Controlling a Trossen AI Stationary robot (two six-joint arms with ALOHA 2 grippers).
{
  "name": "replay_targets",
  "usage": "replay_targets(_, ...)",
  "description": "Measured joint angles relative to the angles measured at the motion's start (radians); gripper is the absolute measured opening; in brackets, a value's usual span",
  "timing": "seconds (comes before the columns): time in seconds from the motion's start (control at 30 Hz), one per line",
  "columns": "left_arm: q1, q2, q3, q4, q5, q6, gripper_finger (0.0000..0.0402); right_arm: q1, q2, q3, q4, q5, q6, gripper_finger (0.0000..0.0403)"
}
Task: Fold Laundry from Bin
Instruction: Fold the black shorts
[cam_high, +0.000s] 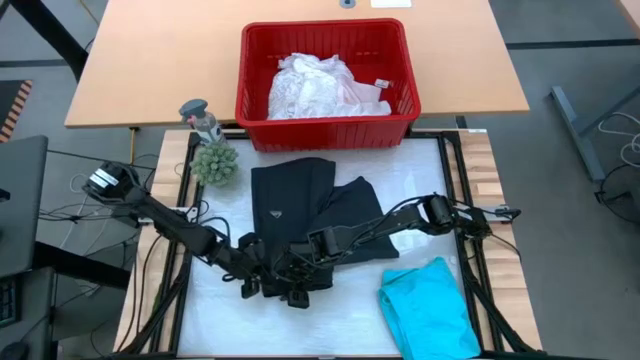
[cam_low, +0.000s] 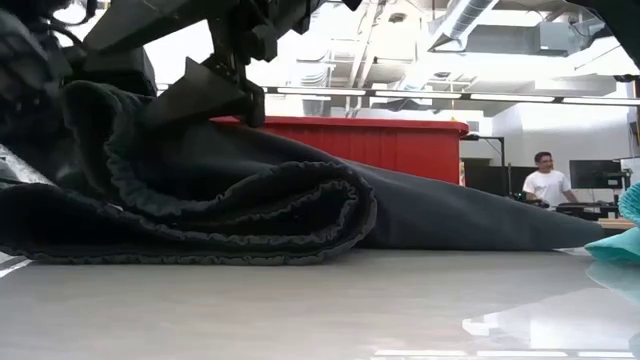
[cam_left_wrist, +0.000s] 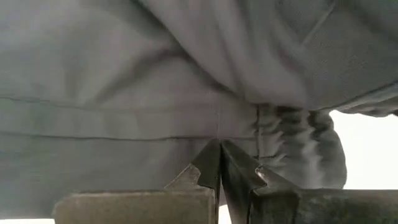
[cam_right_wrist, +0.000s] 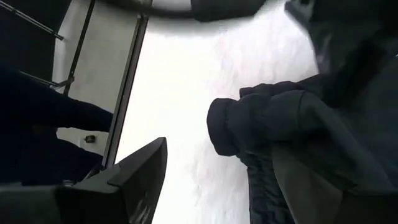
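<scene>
The left pincer (cam_left_wrist: 219, 155) is clenched tight against the near hem of the black, soft folded garment (cam_high: 300, 200), which lies on the white-topped bench (cam_high: 420, 165) just in front of the red slotted plastic bin (cam_high: 325, 120). I cannot confirm that it pinches any cloth. The right pincer (cam_high: 322, 243) stands released just beside it, one finger (cam_right_wrist: 134, 171) clear of the rolled edge. I judge the main risk to be a lopsided lift: one-sided pulling would drag the fold open. The teal garment (cam_high: 430, 305) lies near the right arm and could be swept. A white lacy top (cam_high: 315, 85) waits in the bin.
</scene>
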Motion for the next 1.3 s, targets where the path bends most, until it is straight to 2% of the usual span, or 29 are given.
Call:
replay_targets(0.17, 0.013, -0.14, 0.0, -0.077, -0.007, -0.005, 0.0, 0.001, 0.0, 0.0, 0.0, 0.003, -0.026, 0.0311)
replay_targets(0.27, 0.013, -0.243, 0.0, -0.065, -0.009, -0.002, 0.0, 0.001, 0.001, 0.0, 0.0, 0.006, -0.036, 0.0311)
replay_targets(0.47, -0.012, -0.389, 0.002, 0.107, -0.01, 0.064, 0.0, -0.018, 0.001, 0.0, 0.007, 0.014, -0.048, 0.0311)
replay_targets(0.6, -0.024, -0.381, 0.002, 0.116, 0.002, 0.071, 0.0, -0.033, 0.001, 0.0, 0.013, 0.029, -0.059, 0.0311)
replay_targets(1.0, -0.029, -0.225, 0.002, 0.14, 0.009, 0.076, 0.0, -0.021, 0.001, 0.0, 0.025, 0.034, -0.062, 0.0311)
replay_targets(1.13, -0.029, -0.21, 0.002, 0.199, 0.025, 0.094, 0.0, -0.021, 0.001, 0.0, 0.023, 0.033, -0.062, 0.0311)
replay_targets(1.3, -0.029, -0.209, 0.002, 0.194, 0.068, 0.082, 0.0, -0.023, 0.002, 0.0, 0.024, 0.034, -0.061, 0.0311)
